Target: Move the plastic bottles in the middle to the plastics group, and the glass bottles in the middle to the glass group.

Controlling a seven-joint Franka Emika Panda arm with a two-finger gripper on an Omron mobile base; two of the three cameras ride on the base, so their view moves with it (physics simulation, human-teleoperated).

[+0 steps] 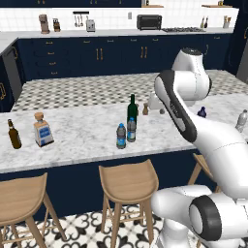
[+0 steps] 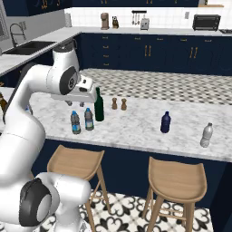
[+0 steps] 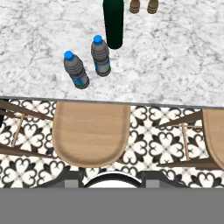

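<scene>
Two small plastic water bottles with blue labels [image 1: 121, 136] [image 1: 131, 129] stand side by side mid-counter, also seen from above in the hand view [image 3: 76, 71] [image 3: 101, 57]. The tall dark-green glass bottle [image 1: 131, 107] [image 2: 99, 105] [image 3: 113, 24] stands just behind them. At the left stand the brown beer bottle [image 1: 14, 134] and the square clear bottle [image 1: 42, 130]. The dark-blue bottle [image 2: 166, 122] and the greyish clear bottle [image 2: 206, 135] stand at the right. My gripper [image 2: 75, 103] hangs above the counter's front edge, near the water bottles, open and holding nothing.
Two small wooden shakers [image 2: 114, 103] [image 2: 123, 104] stand behind the green bottle. Wooden stools [image 1: 128, 181] [image 2: 176, 179] sit under the marble counter's front edge [image 3: 131, 104]. My own arm hides part of the counter's right side in the left base view.
</scene>
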